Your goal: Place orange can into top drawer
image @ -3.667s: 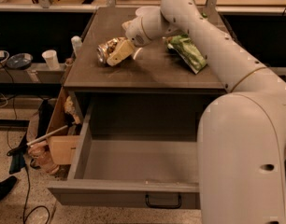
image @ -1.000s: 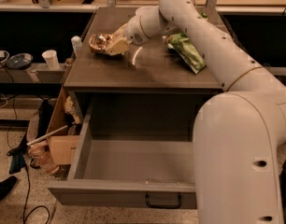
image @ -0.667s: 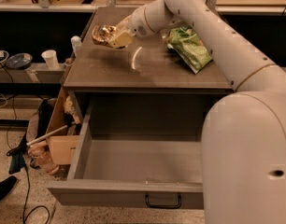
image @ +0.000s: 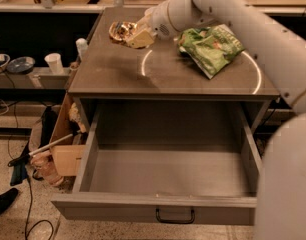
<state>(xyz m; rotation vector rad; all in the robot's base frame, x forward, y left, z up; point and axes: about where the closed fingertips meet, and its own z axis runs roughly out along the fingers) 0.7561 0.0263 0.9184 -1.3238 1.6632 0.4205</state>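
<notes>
The orange can (image: 119, 30), shiny orange-gold, is held on its side above the back left of the tabletop (image: 168, 76). My gripper (image: 133, 36) is shut on it, with tan fingers (image: 139, 38) on its right side. The white arm reaches in from the right. The top drawer (image: 153, 208) is pulled fully open below the table. It is grey and empty inside, with a small black handle (image: 175, 215) at the centre of its front panel. The can is well behind and above the drawer opening.
A green snack bag (image: 213, 46) lies on the tabletop to the right of the gripper. On the left, a low shelf holds a white cup (image: 54, 63) and a bowl (image: 20, 64). A cardboard box (image: 63, 144) and cables sit on the floor at the left.
The gripper has lifted the can off the tabletop and raised it slightly toward the back. The drawer and the green bag have not moved.
</notes>
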